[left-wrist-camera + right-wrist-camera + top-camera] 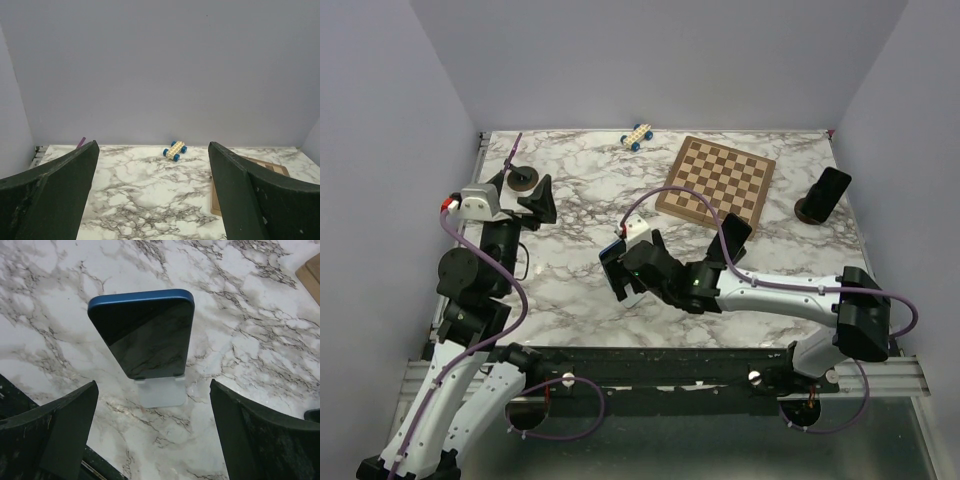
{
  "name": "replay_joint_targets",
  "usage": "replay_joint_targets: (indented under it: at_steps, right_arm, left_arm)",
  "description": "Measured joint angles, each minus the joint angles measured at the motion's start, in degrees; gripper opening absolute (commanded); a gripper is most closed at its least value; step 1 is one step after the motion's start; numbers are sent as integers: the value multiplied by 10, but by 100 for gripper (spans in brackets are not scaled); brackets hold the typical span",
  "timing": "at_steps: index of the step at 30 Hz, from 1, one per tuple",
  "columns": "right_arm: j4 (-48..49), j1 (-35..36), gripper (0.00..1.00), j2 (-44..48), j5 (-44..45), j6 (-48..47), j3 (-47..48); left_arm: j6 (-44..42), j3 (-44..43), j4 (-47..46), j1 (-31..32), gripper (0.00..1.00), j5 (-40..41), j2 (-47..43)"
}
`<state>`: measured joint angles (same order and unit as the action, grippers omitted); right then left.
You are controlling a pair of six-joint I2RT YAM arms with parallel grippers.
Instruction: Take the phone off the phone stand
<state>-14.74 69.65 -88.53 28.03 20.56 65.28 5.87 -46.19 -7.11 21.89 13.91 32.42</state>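
Tools both gaping, nothing held: left tool [152,145] aloft, right tool [153,385] facing blue-edged black phone [145,335] on white plastic stand [162,396].

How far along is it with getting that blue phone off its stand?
Done: the right tool is lined up at the blue phone, jaws open. In hand: nothing yet; the phone leans in its white stand, ungripped. To do: close on it, lift it clear. The left tool sits open, away from it.
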Motion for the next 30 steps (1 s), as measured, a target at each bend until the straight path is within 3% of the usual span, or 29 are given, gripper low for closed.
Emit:
replay_joint_targets:
  at_steps: [13,30]
  right_arm:
    - [153,-8,98,-14,-14,-41,-24]
    - [168,-23,95,-91,-18,-54,1]
  left_arm:
    - [11,0,1,4,99,-1,9]
    - [13,0,1,10,99,-1,9]
